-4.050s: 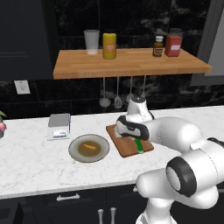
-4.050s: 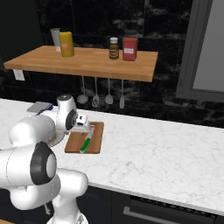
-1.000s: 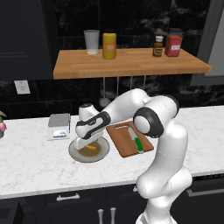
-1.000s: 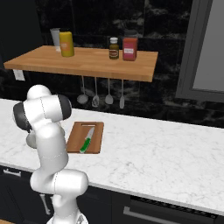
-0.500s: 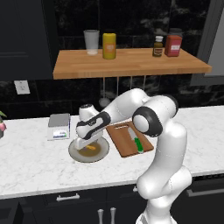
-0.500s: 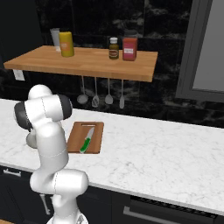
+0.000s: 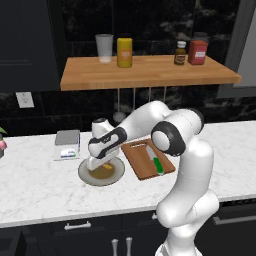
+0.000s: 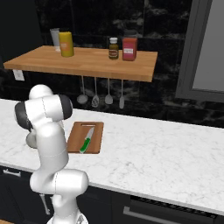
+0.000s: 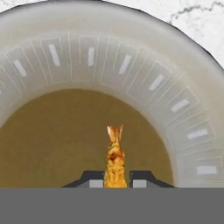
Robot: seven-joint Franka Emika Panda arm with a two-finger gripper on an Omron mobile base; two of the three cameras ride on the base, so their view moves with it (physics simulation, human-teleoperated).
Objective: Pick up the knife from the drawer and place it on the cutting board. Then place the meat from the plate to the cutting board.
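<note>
White marble makes up the long counter (image 7: 30, 195), the biggest thing, and the robot's white arm bends over it from about four o'clock in the left base view. Next in size is the pale wooden shelf (image 7: 145, 72) at twelve o'clock, with jars on top. Under it, in the middle of the counter, sits the cutting board (image 7: 141, 169), reddish-brown wood, and the knife (image 7: 155, 161) with the green handle already lies on it, so that part looks done. Just beside the board, at nine o'clock from it, is the round plate (image 7: 116, 176) with the grey rim. The gripper (image 7: 99, 166) is down on the plate. In the hand view the two dark tips are squeezed in on the meat (image 9: 115, 158), a small orange-brown strip that sits between them at six o'clock, so the gripper is pinching the meat while it looks to be still on the plate. To do this step well, I think the arm should lift straight up first, slowly, so the thin strip does not slip out. Then it should swing toward three o'clock and set the meat on a bare part of the board, away from the knife.
</note>
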